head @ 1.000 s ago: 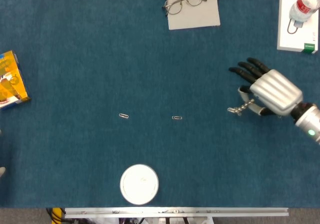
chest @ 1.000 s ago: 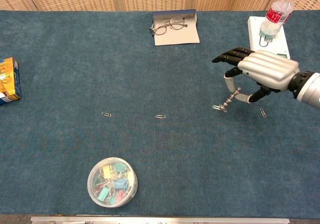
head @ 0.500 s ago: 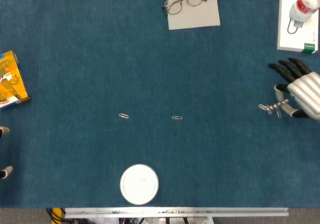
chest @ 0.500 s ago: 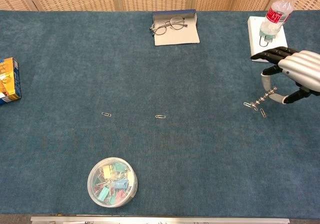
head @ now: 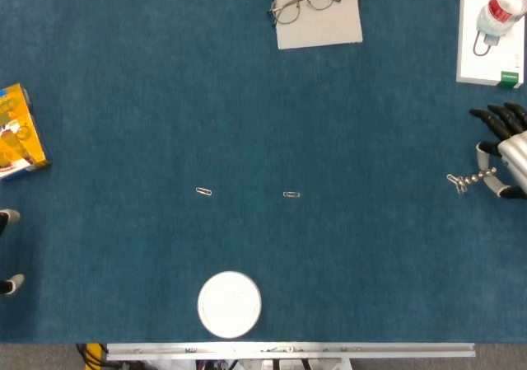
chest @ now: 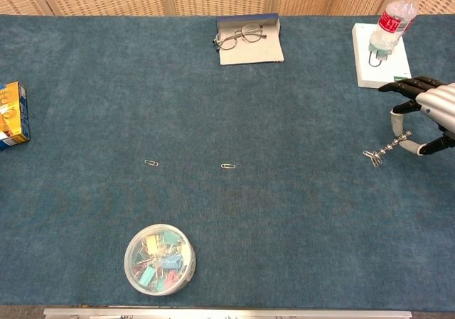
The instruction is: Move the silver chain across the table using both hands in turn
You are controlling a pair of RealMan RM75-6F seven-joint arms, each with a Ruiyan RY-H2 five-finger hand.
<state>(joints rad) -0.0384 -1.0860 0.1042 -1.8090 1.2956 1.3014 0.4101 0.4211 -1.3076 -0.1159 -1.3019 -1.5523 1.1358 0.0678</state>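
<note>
The right robot hand (chest: pixel 426 113), silver-backed with black fingers, shows at the right edge of both views, partly cut off by the frame; it pinches one end of the short silver chain (chest: pixel 387 149) between thumb and a finger, the other fingers spread toward the far side; the chain slants down and leftward from the pinch, and its free end sits on or just above the blue felt worktop (chest: pixel 284 106), which of the two I cannot tell; a small paper clip seems to lie right at that end in the chest view, too small to be sure. The left robot hand (head: pixel 6 250) barely shows in the head view, only pale fingertips at the left edge, so whether it is wide or closed cannot be told.

Near the middle of the worktop lie two small silver paper clips (chest: pixel 227 166), well apart from each other; toward the near edge stands a round clear plastic tub of coloured binder clips (chest: pixel 160 258), shown with a white lid in the head view; at the far edge a pair of wire-rimmed glasses (chest: pixel 238 35) rests on a grey card; at the far right a clear plastic bottle with a red cap (chest: pixel 394 20) stands on a white box (chest: pixel 384 74); an orange carton (chest: pixel 11 116) sits at the left edge.
</note>
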